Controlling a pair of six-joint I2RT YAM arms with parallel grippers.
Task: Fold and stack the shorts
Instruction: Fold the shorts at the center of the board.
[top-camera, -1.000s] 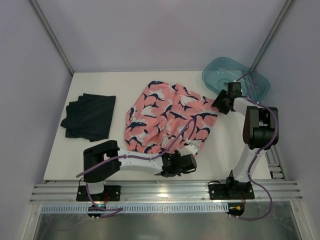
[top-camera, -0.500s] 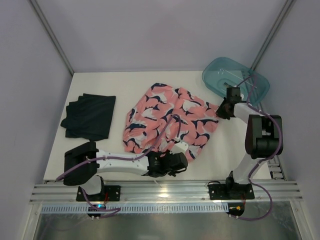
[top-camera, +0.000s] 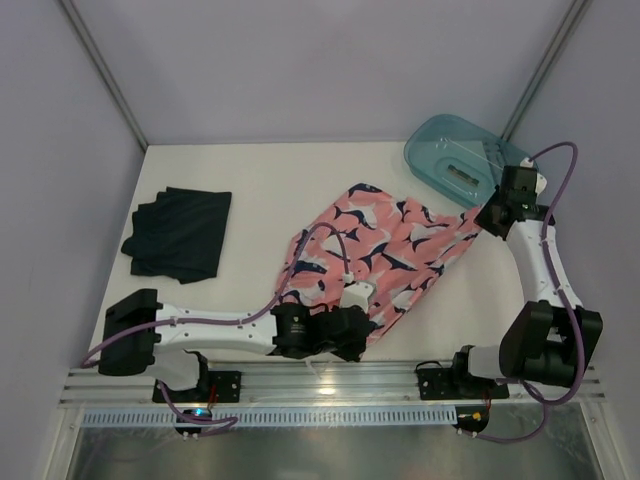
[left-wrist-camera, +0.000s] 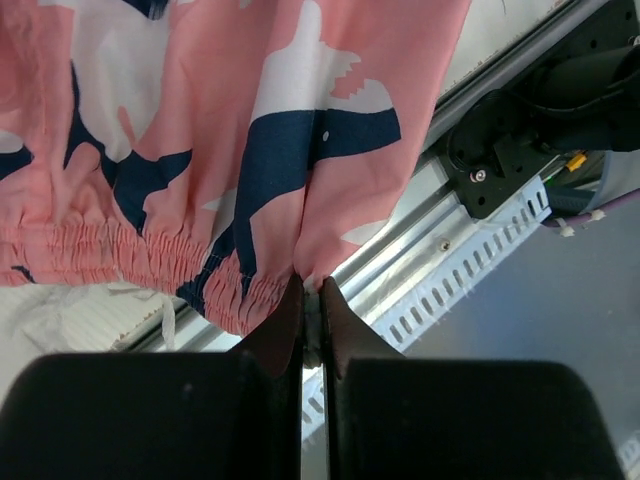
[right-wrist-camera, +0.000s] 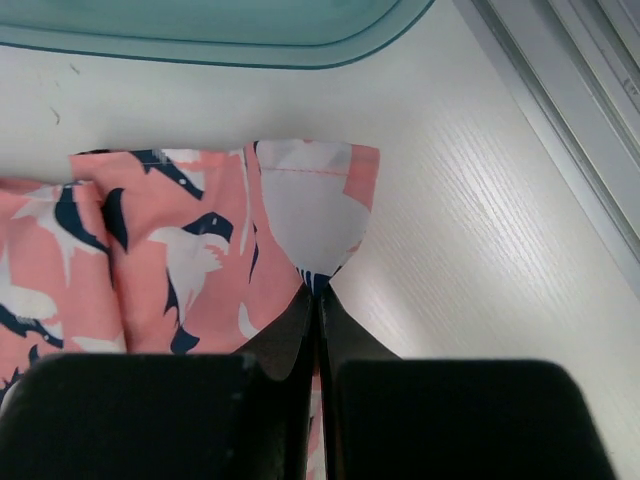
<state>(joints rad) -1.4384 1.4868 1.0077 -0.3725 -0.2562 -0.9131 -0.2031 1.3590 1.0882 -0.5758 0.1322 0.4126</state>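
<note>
Left claw (left-wrist-camera: 311, 288) pinched shut on the gathered elastic waistband of the pink shorts (top-camera: 390, 250); right claw (right-wrist-camera: 317, 292) pinched shut on a hem corner of one leg, where the pale inner side shows just beyond its tips. The garment runs as a diagonal band from one claw to the other. We judge this two-end hold is meant to pull the cloth out flat so it can be laid square for folding. At the left claw the waistband hangs in front of the fingers with the near rail (left-wrist-camera: 440, 270) behind it, so that end looks lifted off the bench (top-camera: 280, 180). At the right claw the cloth is also lifted off the bench, with the tub (right-wrist-camera: 200, 30) just beyond the tips. The fabric is thin and salmon, with navy and white shapes, rumpled along the middle. The dark shorts (top-camera: 178, 232) lie well to the left of the left claw, already a compact stack. Folding of the pink pair is not yet begun.
</note>
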